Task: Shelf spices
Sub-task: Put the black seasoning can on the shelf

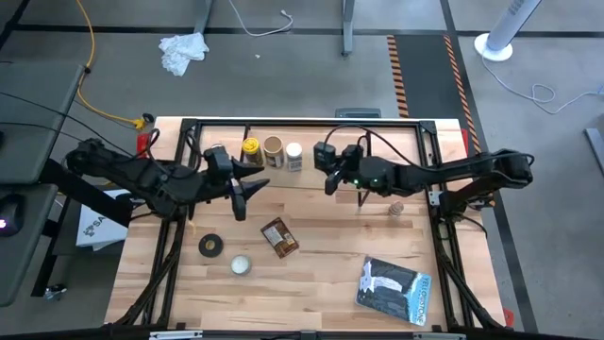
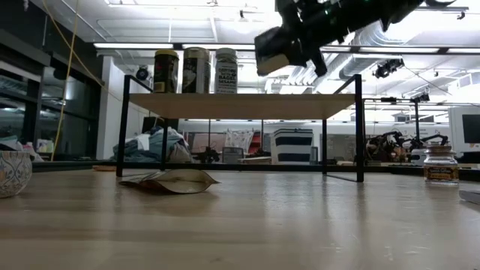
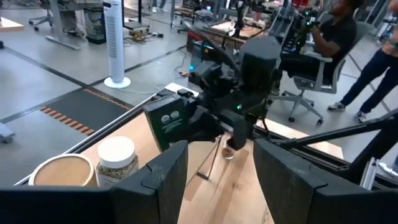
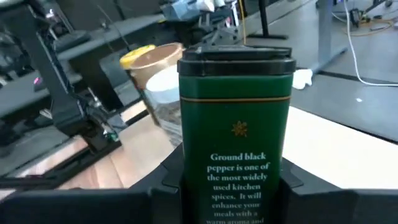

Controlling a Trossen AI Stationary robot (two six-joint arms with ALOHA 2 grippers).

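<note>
The shelf [image 1: 406, 142] stands along the table's far edge. On its plank [image 2: 247, 105] stand a yellow-lidded jar [image 1: 251, 148], a tan-lidded jar [image 1: 273, 146] and a white-capped bottle [image 1: 293, 156]. My right gripper [image 1: 332, 168] is shut on a dark green pepper tin [image 4: 236, 124], which hangs just right of the white-capped bottle. My left gripper [image 1: 253, 187] hovers open and empty at the shelf's near edge, pointing toward the table's right side. A flat brown packet [image 1: 278, 236] lies on the table. A tiny brown-topped jar [image 1: 396, 208] stands near the shelf's right legs. My right gripper pinches the pepper tin's lower side walls [image 4: 186, 186] between its two fingers [image 4: 292, 183]. It comes nearly level from the table's right side. The tin [image 2: 279, 49] hangs slightly tilted, lid up, clear above the shelf's plank.
A black tape roll [image 1: 210, 246] and a small round tin [image 1: 241, 265] lie at the near left. A blue-and-white packet [image 1: 392, 288] lies at the near right. The shelf's right half is bare wood. People sit at desks beyond the table.
</note>
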